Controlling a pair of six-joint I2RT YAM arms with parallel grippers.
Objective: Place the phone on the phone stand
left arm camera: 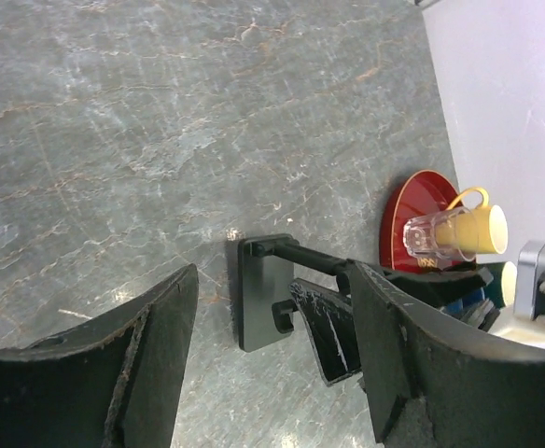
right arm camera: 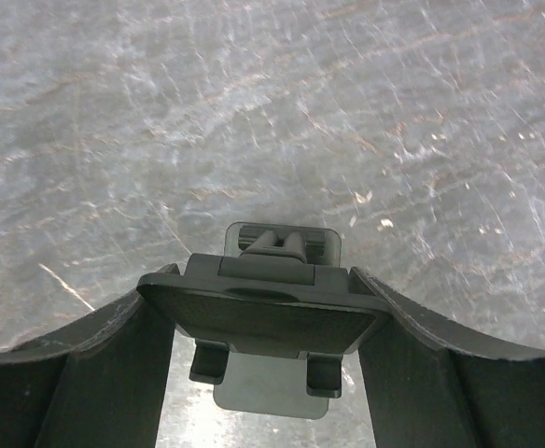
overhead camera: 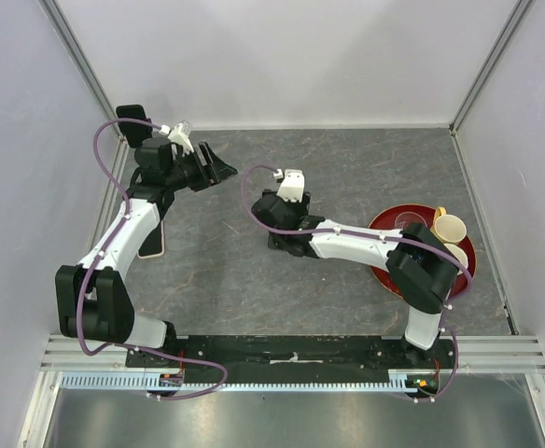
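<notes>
The phone (overhead camera: 151, 241) lies flat on the table at the left, partly hidden under my left arm. The black phone stand (right arm camera: 265, 313) stands mid-table. Its back plate sits between the fingers of my right gripper (right arm camera: 263, 280) and touches both, so the gripper is shut on it. The stand's base also shows in the left wrist view (left arm camera: 265, 301). In the top view my right gripper (overhead camera: 284, 235) covers the stand. My left gripper (overhead camera: 218, 168) is open and empty. It hovers up and to the left of the stand, well away from the phone.
A red plate (overhead camera: 384, 224) with a yellow cup (overhead camera: 450, 227) and a clear glass (left arm camera: 431, 233) sits at the right, beside my right arm. White walls close in the table at the back and both sides.
</notes>
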